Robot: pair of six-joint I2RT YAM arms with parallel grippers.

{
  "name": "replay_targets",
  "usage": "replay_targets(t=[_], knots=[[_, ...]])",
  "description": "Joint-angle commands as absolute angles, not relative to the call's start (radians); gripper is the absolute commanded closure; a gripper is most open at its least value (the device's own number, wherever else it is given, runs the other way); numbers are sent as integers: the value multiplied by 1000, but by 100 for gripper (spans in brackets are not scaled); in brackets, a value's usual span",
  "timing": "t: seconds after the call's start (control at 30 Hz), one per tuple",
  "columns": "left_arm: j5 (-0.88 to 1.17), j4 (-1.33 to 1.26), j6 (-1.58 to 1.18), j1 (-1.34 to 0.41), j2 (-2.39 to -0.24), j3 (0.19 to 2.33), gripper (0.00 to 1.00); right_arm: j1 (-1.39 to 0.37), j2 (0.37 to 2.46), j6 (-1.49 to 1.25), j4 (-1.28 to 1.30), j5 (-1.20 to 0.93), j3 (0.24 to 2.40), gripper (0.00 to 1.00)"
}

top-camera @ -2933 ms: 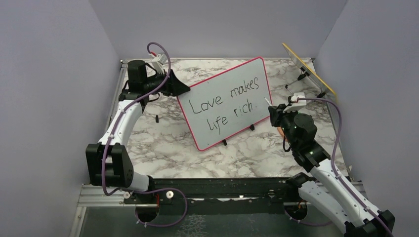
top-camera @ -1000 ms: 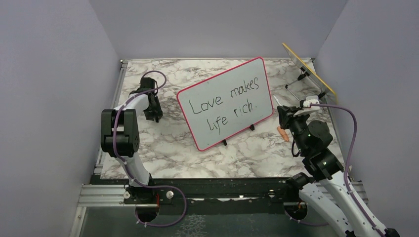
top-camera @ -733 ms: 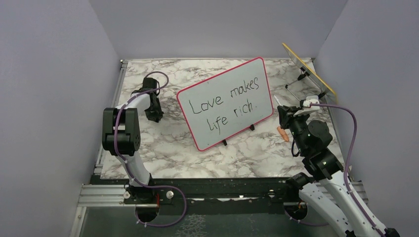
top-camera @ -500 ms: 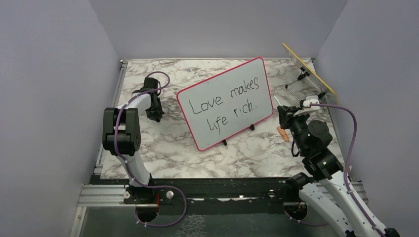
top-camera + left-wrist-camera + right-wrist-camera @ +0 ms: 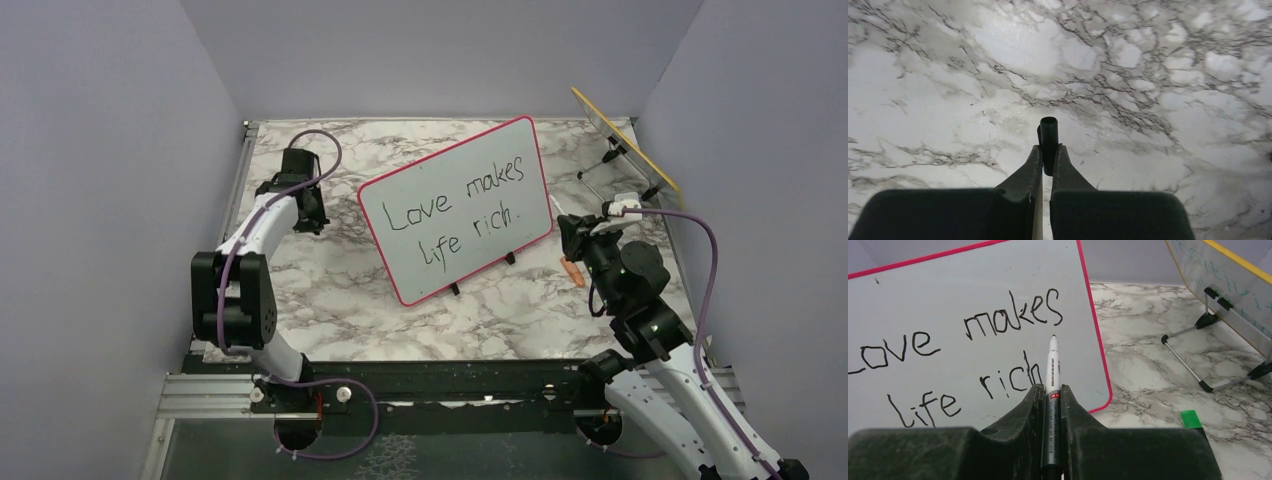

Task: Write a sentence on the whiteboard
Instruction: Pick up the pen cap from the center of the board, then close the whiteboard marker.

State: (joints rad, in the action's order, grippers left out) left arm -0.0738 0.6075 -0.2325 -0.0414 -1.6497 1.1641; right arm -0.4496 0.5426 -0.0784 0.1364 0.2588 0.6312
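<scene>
The whiteboard point(image 5: 440, 175) stands tilted mid-table on small black feet, pink-red frame all round. The sentence point(image 5: 455, 212) on it reads "Love makes life rich." in black, over two lines. Just off the board's right edge, my right gripper point(image 5: 565, 232) is shut on a white and grey marker point(image 5: 556, 212). In the right wrist view the marker point(image 5: 1053, 362) points at the whiteboard point(image 5: 948, 290), its tip near "makes" in the sentence point(image 5: 1013, 320) and held off the surface. Left of the board, my left gripper point(image 5: 316, 226) points down at the table. Its jaws point(image 5: 1048, 150) are shut on a small black cap point(image 5: 1049, 131).
A yellow-edged panel point(image 5: 625, 140) on a wire stand point(image 5: 1188, 360) leans at the back right. A small orange object point(image 5: 571, 270) lies on the marble table beside my right gripper. A green object point(image 5: 1191, 419) lies near the right wrist. Grey walls enclose three sides.
My left arm left the board's left edge, came down to the table and shut its jaws on the black cap. My right gripper drew slightly back from the board with the marker.
</scene>
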Motion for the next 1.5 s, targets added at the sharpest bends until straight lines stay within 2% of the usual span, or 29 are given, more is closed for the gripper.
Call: replay_targets(t=[0.0, 0.23, 0.4, 0.73, 1.17, 1.47], knots=[[-125, 610, -157, -75, -1476, 1145, 100, -443, 545, -71, 126, 177, 669, 99], [-96, 589, -84, -89, -1188, 1134, 100, -444, 593, -57, 137, 12, 738, 99], [25, 572, 30, -104, -1009, 1134, 100, -443, 650, -41, 123, -159, 798, 99], [219, 495, 252, -304, -764, 1003, 100, -444, 811, -19, 107, -497, 896, 99], [356, 546, 486, -564, -742, 970, 100, -444, 953, -31, 69, -752, 950, 99], [230, 608, 613, -714, -807, 999, 100, -445, 1032, -63, 47, -875, 1006, 99]])
